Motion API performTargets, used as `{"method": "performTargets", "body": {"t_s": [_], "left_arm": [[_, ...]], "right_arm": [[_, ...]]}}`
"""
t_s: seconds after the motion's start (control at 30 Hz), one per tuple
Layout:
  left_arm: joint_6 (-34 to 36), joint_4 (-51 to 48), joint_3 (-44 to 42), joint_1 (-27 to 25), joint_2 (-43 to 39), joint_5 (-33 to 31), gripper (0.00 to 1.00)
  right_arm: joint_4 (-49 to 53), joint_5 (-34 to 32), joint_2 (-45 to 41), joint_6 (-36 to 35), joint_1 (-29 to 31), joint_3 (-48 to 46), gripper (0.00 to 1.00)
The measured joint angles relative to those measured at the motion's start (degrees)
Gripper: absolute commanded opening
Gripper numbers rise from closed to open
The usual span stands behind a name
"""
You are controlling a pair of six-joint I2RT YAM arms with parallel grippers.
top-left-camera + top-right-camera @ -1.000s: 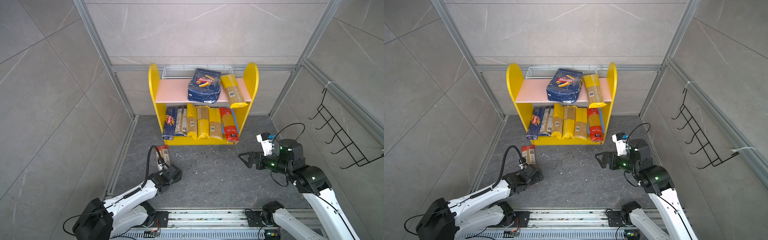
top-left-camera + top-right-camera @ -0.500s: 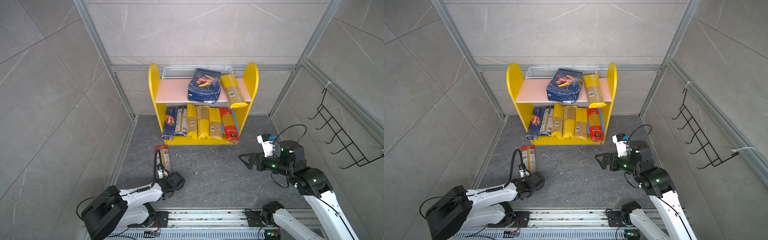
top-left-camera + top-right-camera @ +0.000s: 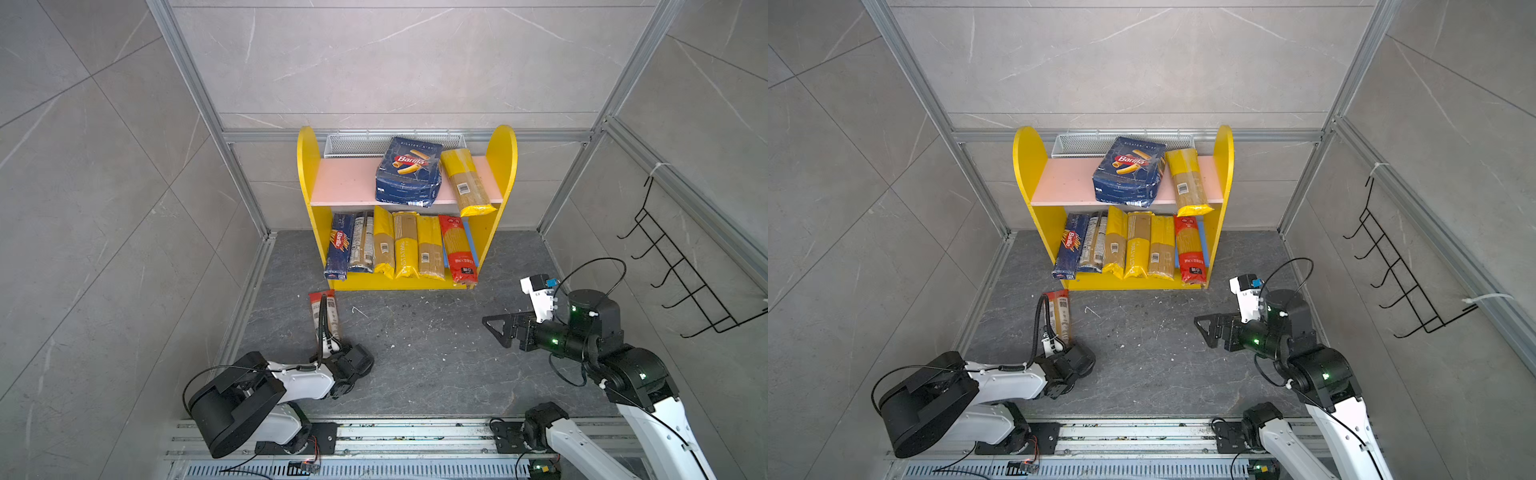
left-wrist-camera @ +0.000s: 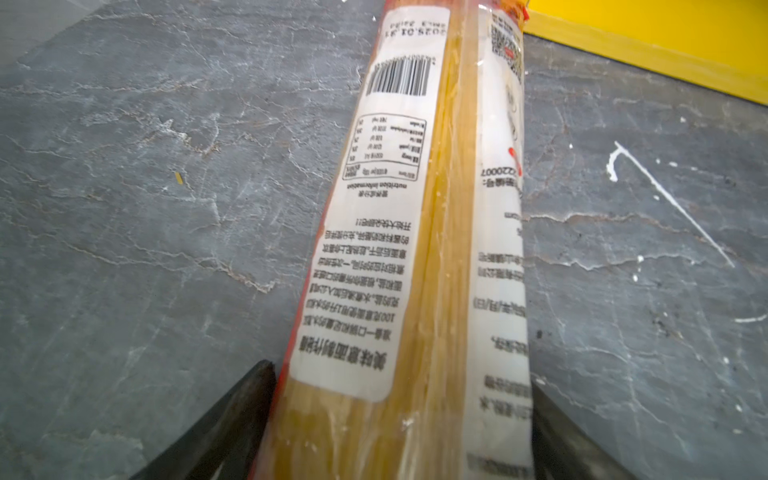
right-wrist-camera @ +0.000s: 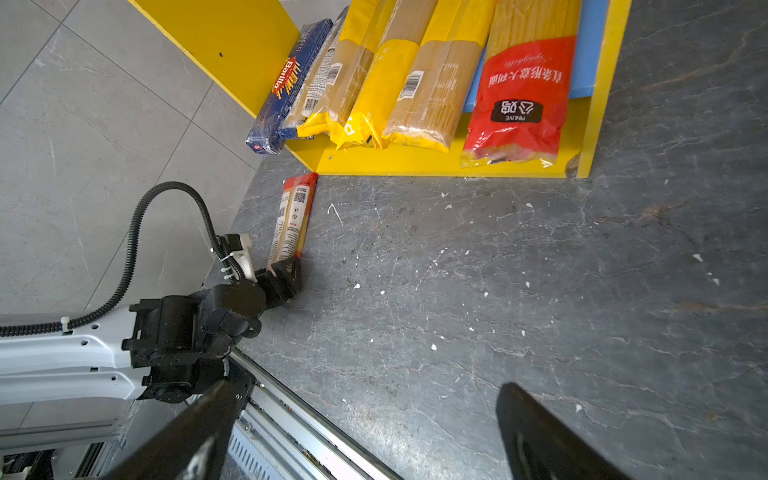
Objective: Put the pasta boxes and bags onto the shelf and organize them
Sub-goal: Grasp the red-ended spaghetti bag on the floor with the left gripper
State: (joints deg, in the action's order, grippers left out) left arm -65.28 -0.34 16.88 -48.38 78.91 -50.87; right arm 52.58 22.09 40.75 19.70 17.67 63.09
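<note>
eight packs sit on the shelf; one red-ended spaghetti bag lies on the surface before it, my left gripper jaws still open astride its near end. my right gripper hangs with jaws wide, empty.

spaghetti bag near end cut off by frame edge; print blurred.

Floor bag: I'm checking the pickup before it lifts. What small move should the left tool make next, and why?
Probably close the left tool firmly on the bag: its fingers flank the bag's near end, a grip isn't evident, and the bag lies on the floor, off the shelf.
</note>
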Motion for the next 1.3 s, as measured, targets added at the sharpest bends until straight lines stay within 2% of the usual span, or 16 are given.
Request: {"method": "performTargets", "body": {"t_s": [0.27, 0.37, 0.5, 0.8, 1.07, 1.3], "left_arm": [[-0.3, 4.5, -1.9, -0.1, 0.8, -1.3, 0.45], [-0.3, 4.9, -2.3, -0.1, 0.5, -1.3, 0.3], [-0.7, 3.2, -2.3, 0.2, -2.3, 0.5, 0.0], [-2.2, -10.8, -1.6, 0.2, -15.5, 10.5, 0.0], [-2.0, -26.4, 0.5, -0.4, -28.3, 17.4, 0.0], [-0.1, -35.2, 5.5, -0.5, -31.3, 20.3, 0.0]], "right_arm": [[0.6, 0.0, -0.8, 0.0, 0.0, 0.0, 1.0], [0.8, 0.0, -0.8, 0.0, 0.0, 0.0, 1.0], [0.8, 0.0, -0.8, 0.1, 0.0, 0.0, 1.0], [0.2, 1.4, -0.9, 1.4, 0.0, -0.7, 1.0], [-3.4, 3.9, -0.2, 3.7, 0.0, -8.1, 1.0], [-8.0, 5.2, 2.5, 4.8, 0.0, -11.0, 1.0]]}}
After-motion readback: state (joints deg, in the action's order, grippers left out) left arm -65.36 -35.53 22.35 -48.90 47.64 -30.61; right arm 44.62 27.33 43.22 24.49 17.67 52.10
